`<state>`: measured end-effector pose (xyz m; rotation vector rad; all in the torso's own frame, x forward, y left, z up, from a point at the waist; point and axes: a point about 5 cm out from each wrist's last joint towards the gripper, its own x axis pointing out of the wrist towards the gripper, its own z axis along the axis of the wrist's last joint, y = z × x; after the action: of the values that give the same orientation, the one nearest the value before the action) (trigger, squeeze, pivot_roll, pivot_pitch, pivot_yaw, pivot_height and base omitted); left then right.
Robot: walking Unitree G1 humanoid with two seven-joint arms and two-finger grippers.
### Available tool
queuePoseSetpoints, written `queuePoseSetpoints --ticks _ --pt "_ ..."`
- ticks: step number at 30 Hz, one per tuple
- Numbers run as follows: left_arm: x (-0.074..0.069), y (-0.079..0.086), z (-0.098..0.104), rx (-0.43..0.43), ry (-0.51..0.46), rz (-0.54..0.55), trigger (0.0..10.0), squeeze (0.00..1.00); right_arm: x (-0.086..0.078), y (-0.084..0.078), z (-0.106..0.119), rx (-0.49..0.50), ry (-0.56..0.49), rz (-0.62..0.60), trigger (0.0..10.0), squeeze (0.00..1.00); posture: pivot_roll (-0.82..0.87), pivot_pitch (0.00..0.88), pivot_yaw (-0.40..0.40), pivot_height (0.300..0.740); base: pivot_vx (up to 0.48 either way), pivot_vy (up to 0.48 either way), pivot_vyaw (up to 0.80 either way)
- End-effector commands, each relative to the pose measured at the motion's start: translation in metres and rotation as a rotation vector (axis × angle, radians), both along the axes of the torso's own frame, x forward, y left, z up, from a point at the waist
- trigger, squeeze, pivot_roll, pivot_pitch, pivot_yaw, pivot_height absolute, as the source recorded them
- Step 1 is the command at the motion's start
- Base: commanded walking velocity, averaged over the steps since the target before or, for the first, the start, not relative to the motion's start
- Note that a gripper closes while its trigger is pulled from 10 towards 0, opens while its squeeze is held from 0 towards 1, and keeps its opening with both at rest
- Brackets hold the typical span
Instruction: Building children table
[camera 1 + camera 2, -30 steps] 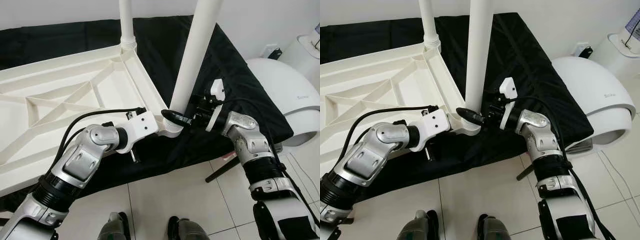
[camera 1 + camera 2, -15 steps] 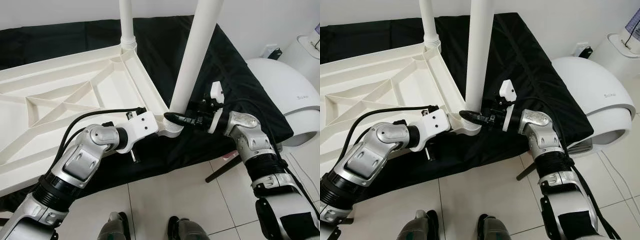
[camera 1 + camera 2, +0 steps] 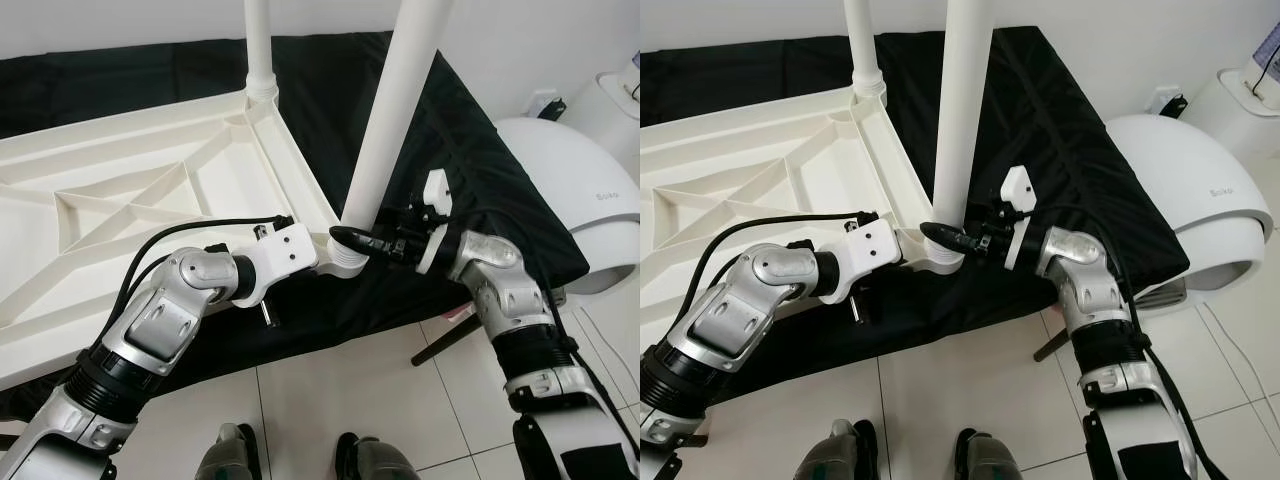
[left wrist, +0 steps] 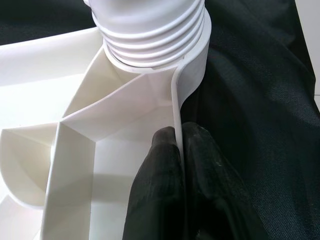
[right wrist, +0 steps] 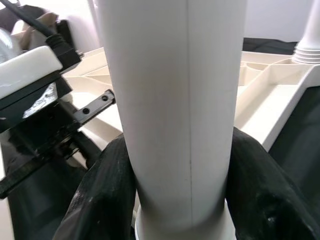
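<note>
table frame (image 3: 120, 190): white plastic, laid upside down on a black cloth (image 3: 470, 150), ribbed underside facing up; long axis runs from the near right corner off to the robot's left.
near leg (image 3: 385, 130): white tube, seated in the threaded corner socket (image 3: 347, 262) at the frame's near right corner; long axis close to vertical, leaning slightly to the right toward the top, upper end cut off by the picture edge.
far leg (image 3: 258, 45): second white tube, standing upright in the far corner socket, well apart from both end effectors.
right end effector (image 3: 350, 238): reached in from the right, black fingers (image 5: 260, 200) closed around the base of the near leg, one on each side, just above the socket; leg is held between them.
left end effector (image 4: 181, 150): at the same corner, reached in from the left; two fingers pinched on the thin upright rim wall of the frame, one inside and one outside, just beside the threaded socket.
relation: both end effectors meet at the near corner, leg between the right fingers, frame rim between the left fingers.
surroundings: tiled floor (image 3: 330, 400) below the cloth edge, rounded white appliance (image 3: 580, 190) to the right.
</note>
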<state>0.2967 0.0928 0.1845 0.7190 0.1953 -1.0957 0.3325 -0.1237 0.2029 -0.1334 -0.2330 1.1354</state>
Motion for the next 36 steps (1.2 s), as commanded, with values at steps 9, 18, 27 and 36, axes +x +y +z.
queuePoseSetpoints --ticks 9,18,27,36 --pt "0.001 0.004 -0.019 0.041 0.056 0.024 10.0 0.0 -0.009 0.002 -0.007 0.074 -0.008 -0.172 0.0 0.0 -0.01 0.137 -0.034 0.74 0.0 0.0 0.0" --pt "0.003 0.004 -0.02 0.034 0.053 0.034 10.0 0.0 -0.017 0.009 -0.011 0.136 0.001 -0.381 0.0 0.0 -0.02 0.122 -0.032 0.74 0.0 0.0 0.0" --pt "0.006 0.006 -0.019 0.027 0.051 0.043 10.0 0.0 -0.02 0.015 -0.013 0.174 -0.017 -0.555 0.0 0.0 -0.03 0.102 -0.023 0.74 0.0 0.0 0.0" --pt "0.007 0.007 -0.018 0.029 0.046 0.039 10.0 0.0 -0.023 0.023 -0.016 0.206 -0.015 -0.844 0.0 0.0 -0.03 0.096 -0.008 0.74 0.0 0.0 0.0"
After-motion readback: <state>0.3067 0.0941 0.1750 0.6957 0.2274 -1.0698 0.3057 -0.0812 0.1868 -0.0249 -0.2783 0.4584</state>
